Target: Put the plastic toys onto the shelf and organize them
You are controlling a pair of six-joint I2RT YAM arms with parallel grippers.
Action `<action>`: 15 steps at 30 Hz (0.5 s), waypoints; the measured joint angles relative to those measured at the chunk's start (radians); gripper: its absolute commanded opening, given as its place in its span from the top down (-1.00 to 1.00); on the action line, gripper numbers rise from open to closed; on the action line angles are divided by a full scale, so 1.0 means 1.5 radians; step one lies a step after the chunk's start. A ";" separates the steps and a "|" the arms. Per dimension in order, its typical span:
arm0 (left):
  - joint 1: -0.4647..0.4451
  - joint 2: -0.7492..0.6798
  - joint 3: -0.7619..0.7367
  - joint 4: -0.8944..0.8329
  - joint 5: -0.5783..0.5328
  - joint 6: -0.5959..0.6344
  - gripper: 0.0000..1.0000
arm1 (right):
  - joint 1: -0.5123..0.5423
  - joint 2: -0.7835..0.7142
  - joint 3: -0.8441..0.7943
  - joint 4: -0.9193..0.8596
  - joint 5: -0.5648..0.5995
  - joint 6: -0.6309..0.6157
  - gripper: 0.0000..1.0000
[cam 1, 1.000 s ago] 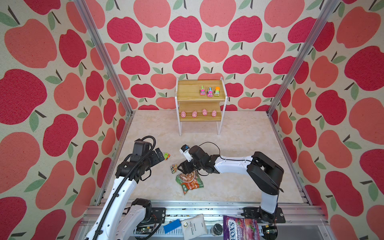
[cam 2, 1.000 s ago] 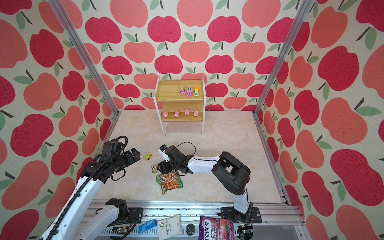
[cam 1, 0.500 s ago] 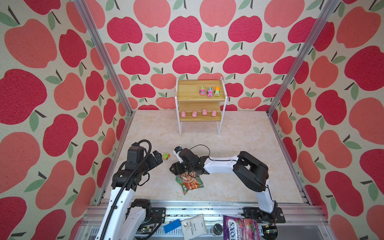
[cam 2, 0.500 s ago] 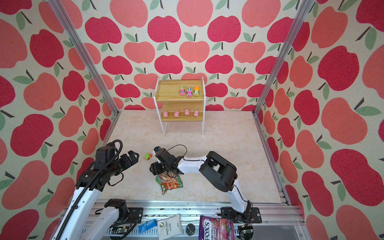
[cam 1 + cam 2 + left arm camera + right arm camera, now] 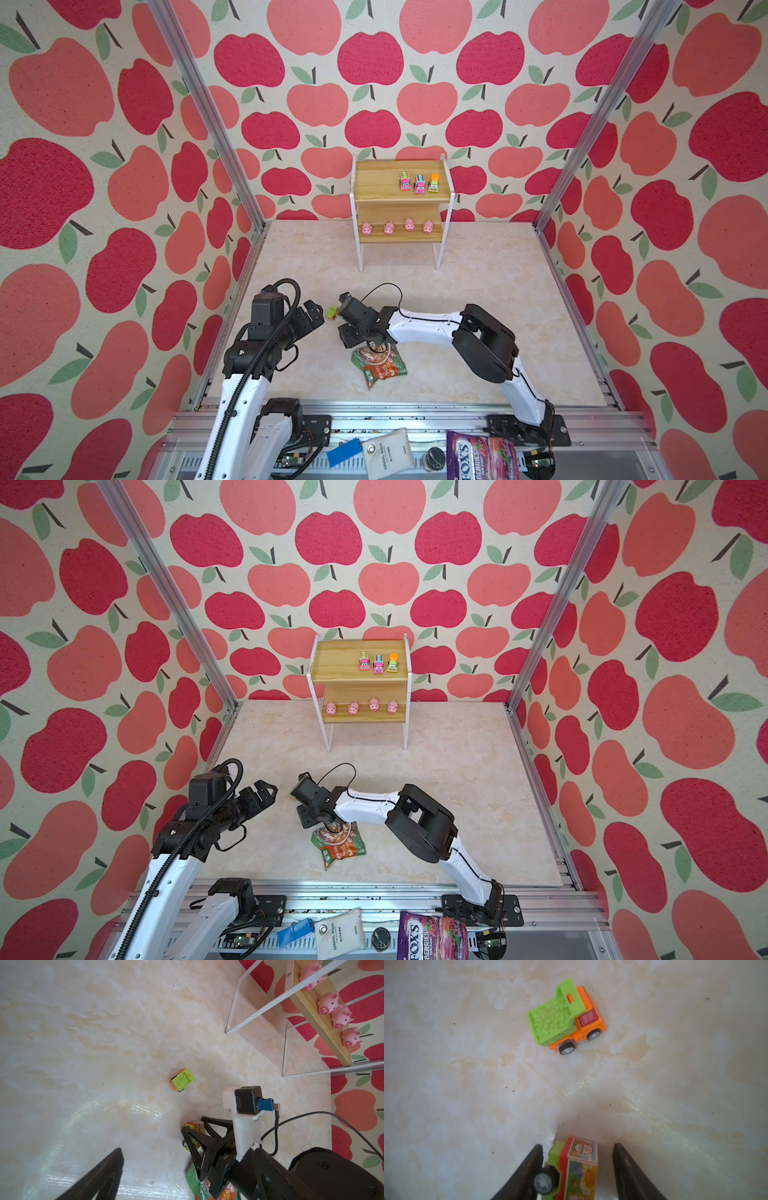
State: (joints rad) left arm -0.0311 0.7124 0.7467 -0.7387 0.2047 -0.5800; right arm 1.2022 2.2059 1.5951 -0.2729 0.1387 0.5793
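Toy in hand: the box truck [image 5: 577,1167], with a green cab and a red-edged picture box, lies on its side on the counter [image 5: 467,1084] between the jaws of the right claw.
Right claw [image 5: 577,1146]: jaws apart, one on each side of the box truck. One fingertip meets a wheel and the other stands off with a gap, so it is not clamped yet.
Other loose toy: the dump truck [image 5: 564,1020], orange with a green bed, stands upright on its wheels near the box truck without touching it. In a top view [image 5: 331,311] it sits between the two claws.
Left claw [image 5: 314,314]: jaws wide apart and empty, held well above the counter.
Shelf [image 5: 374,183]: stands at the back wall, well apart from both claws.
Top board: the shelved trucks [image 5: 419,183] stand three in a row toward one end. The rest of the board is bare.
Lower board: the pigs [image 5: 389,227] stand four in a row, snouts outward.
Count: four pigs, five trucks (three shelved, two on the counter), nine toys in all.
Done: seven of nine toys are shelved, including every pig.
Left: both counter trucks. By my reckoning each needs a grasp, a lift and a place in the top row.
Not a toy: one snack packet [image 5: 378,361] lies flat on the counter under the right wrist.
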 measured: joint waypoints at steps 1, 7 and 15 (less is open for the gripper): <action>0.002 0.000 0.000 0.002 0.003 0.001 -0.98 | 0.002 0.004 0.008 -0.006 0.003 -0.003 0.05; 0.015 0.001 0.000 0.007 0.010 0.005 -0.98 | 0.024 0.023 0.043 -0.044 0.023 -0.031 0.17; 0.051 0.010 0.001 0.012 0.032 0.008 -0.98 | 0.037 0.025 0.051 -0.056 0.045 -0.076 0.28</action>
State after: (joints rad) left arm 0.0456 0.7277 0.7486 -0.7204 0.2520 -0.5682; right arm 1.2572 2.2440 1.6718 -0.3565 0.2066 0.4660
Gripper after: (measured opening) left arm 0.991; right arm 0.375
